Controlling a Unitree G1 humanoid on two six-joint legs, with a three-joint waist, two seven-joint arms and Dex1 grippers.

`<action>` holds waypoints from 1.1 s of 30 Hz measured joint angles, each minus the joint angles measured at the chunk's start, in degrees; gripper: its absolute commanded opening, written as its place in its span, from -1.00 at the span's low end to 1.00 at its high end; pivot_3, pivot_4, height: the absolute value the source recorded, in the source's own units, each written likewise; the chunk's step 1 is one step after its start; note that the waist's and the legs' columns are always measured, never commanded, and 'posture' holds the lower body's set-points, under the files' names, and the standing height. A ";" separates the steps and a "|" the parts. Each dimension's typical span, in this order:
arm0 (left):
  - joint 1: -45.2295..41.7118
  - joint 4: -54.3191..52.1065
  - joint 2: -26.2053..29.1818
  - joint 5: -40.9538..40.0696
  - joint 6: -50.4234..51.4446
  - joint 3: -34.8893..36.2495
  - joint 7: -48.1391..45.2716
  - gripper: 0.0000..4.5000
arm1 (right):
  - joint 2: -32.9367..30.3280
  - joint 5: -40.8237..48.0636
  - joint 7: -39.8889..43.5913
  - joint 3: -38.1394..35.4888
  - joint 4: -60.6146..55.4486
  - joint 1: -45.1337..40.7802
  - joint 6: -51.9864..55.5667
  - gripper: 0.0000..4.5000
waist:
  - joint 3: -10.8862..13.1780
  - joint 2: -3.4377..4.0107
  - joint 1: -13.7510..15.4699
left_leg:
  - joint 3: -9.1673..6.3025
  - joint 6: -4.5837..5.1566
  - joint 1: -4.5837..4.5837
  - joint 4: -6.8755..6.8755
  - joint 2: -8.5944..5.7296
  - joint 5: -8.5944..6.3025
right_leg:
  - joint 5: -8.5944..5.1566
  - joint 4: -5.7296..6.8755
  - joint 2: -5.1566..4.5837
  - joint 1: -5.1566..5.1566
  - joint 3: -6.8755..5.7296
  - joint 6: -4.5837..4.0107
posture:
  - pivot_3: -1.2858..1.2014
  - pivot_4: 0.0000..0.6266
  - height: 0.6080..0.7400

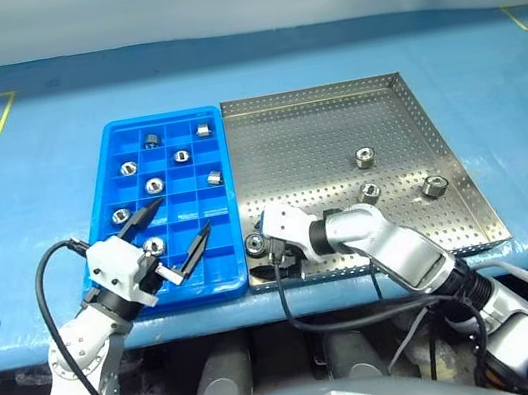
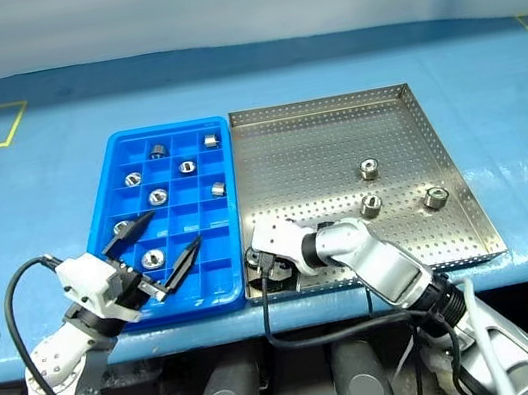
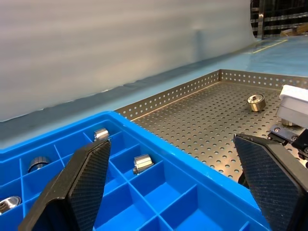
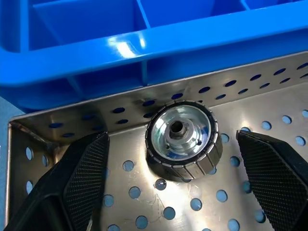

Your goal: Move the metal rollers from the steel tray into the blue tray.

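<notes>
Eight metal rollers already sit in separate compartments of the blue tray, which lies touching the steel tray; four are left there, three toward its far side from the blue tray. The right gripper, fingers spread and empty, straddles the fourth in the near corner beside the blue tray. The left gripper hovers over the blue tray's near end, fingers apart, holding nothing.

The blue tray sits touching the steel tray on the blue desk. The left end effector hovers open over the blue tray's near compartments. The right end effector sits at the steel tray's near-left corner.
</notes>
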 measured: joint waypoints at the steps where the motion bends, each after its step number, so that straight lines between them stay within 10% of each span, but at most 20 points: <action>1: 0.01 0.00 0.09 -0.04 0.00 -0.01 0.03 1.00 | 0.00 -0.11 0.10 -0.05 0.02 0.01 0.01 0.83 | 0.00 0.00 0.00 | 0.00 0.00 0.01 0.00 0.00 0.00 | 0.00 0.00 0.00 0.01 0.00 0.00 | 0.17 -0.52 1.00; 14: 1.37 0.00 0.67 -0.35 -0.82 0.23 1.30 1.00 | -0.20 -2.11 -4.06 -6.70 -1.07 1.16 2.68 -0.99 | 0.01 0.01 0.04 | 0.00 -0.01 -0.04 -0.01 0.00 0.00 | 0.00 0.01 0.00 -0.05 0.02 0.00 | 0.19 -0.52 1.00; 25: 4.26 -1.16 -0.02 -0.94 -1.74 1.88 3.64 1.00 | -1.30 -3.86 -5.26 -8.57 -3.99 -3.78 7.84 -0.99 | 0.02 0.01 1.54 | -0.01 -0.01 -0.08 -0.12 0.00 0.00 | -0.01 -0.10 0.00 -0.09 -0.01 -0.02 | 0.21 -0.52 1.00; 33: 3.98 -1.15 0.23 -1.66 -1.63 1.86 3.65 1.00 | -0.11 -1.86 -3.24 -8.73 -3.13 -2.04 7.64 0.02 | 0.02 0.01 2.08 | 0.00 0.00 -0.10 -0.12 0.00 -0.01 | -0.01 -0.14 0.01 -0.08 -0.01 -0.02 | 0.21 -0.52 1.00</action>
